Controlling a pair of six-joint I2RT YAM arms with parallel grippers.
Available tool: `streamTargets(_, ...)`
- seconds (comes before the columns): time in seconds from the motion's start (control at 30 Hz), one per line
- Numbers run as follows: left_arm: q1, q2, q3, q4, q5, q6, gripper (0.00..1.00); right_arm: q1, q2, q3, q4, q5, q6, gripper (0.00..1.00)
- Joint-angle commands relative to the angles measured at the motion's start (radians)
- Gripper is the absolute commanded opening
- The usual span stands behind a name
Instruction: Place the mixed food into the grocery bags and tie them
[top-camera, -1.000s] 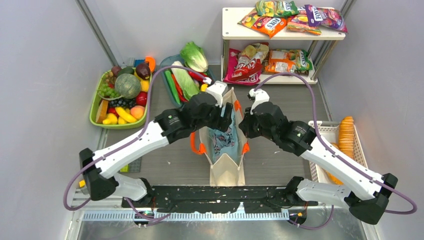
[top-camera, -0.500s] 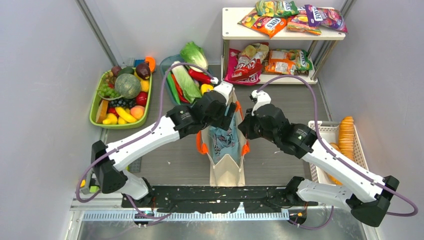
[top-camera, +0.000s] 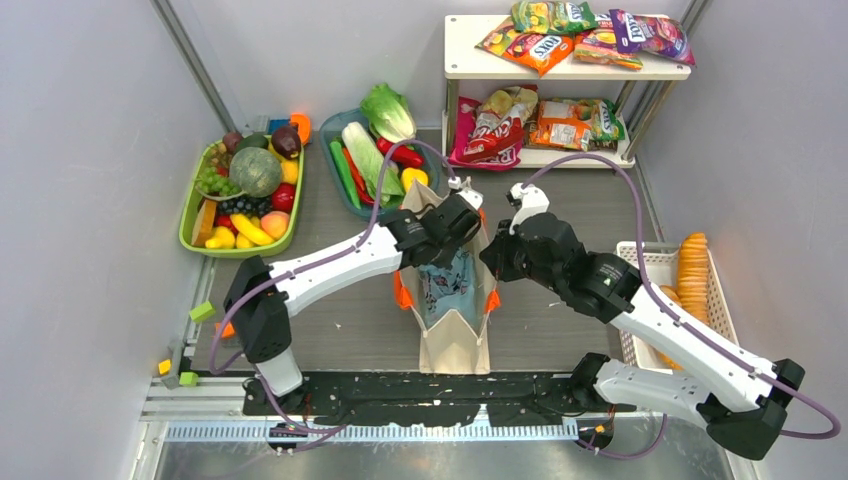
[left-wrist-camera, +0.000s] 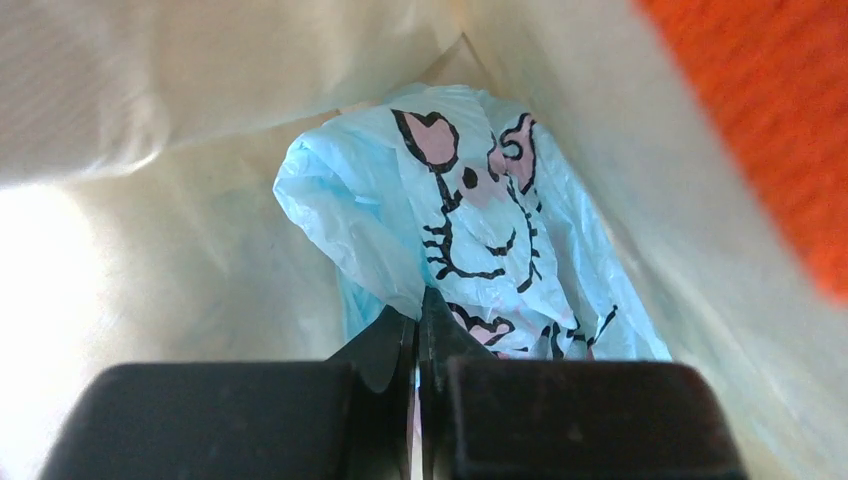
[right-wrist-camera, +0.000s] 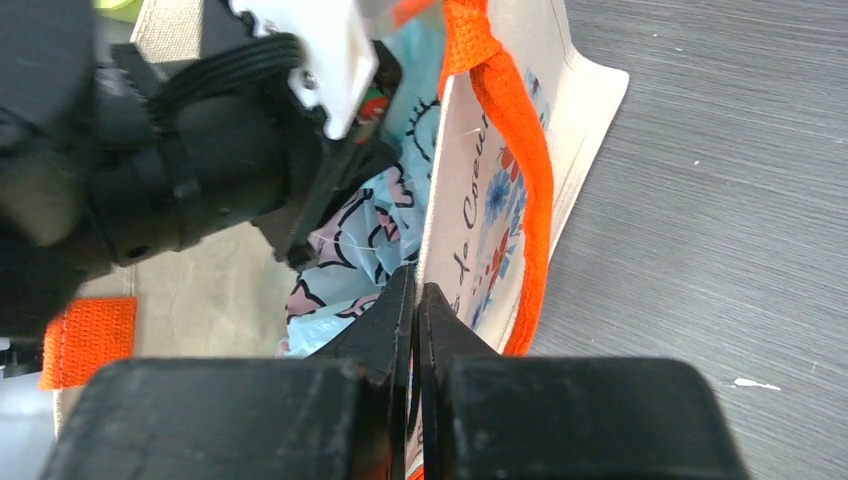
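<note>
From above, the left arm has lowered its claw over the last second, and the left claw (top-camera: 455, 225) now dips into the far end of the tote's (top-camera: 455, 345) mouth. The right claw (top-camera: 500, 258) has hardly shifted and stays at the tote's right rim. The tote stands in the middle of the surface (top-camera: 330, 320) with the blue plastic bag (top-camera: 447, 282) inside it. I judge the step to be pulling that bag out, since no food is packed yet. The snack packets (top-camera: 540, 45) lie on the shelf (top-camera: 462, 55) at far right, and the cabbage (top-camera: 388, 110) sits in a tray at far left. One orange packet seems to read FOX'S.

In the left wrist view, the claw is pressed together on a fold of the blue plastic bag, which carries a black-and-pink cartoon cat and no words I can read.

In the right wrist view, that claw is clamped on the tote's cloth edge beside the orange handle (right-wrist-camera: 520, 200). Script on the floral side looks like "Coeur"
</note>
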Motion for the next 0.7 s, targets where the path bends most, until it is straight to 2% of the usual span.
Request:
streamTargets(0.0, -0.007, -0.114, 0.054, -0.028, -0.015, 0.007, 0.0, -0.004, -0.054, -0.011, 0.067, 0.079, 0.023, 0.05)
streamTargets(0.17, -0.007, -0.255, 0.124, -0.076, 0.085, 0.032, 0.0, -0.004, -0.07, -0.035, 0.062, 0.157, 0.031, 0.05)
streamTargets(0.33, 0.036, -0.351, 0.302, -0.211, 0.06, 0.071, 0.0, -0.005, -0.073, -0.047, 0.057, 0.182, 0.039, 0.05)
streamTargets(0.43, 0.142, -0.413, 0.411, -0.293, 0.091, 0.063, 0.0, -0.005, -0.072, -0.046, 0.05, 0.182, 0.038, 0.05)
streamTargets(0.6, 0.353, -0.526, 0.424, -0.341, 0.036, 0.07, 0.0, -0.007, -0.081, -0.043, 0.04, 0.197, 0.041, 0.05)
streamTargets(0.67, 0.489, -0.559, 0.43, -0.373, 0.005, 0.072, 0.0, -0.007, -0.089, -0.045, 0.036, 0.203, 0.041, 0.05)
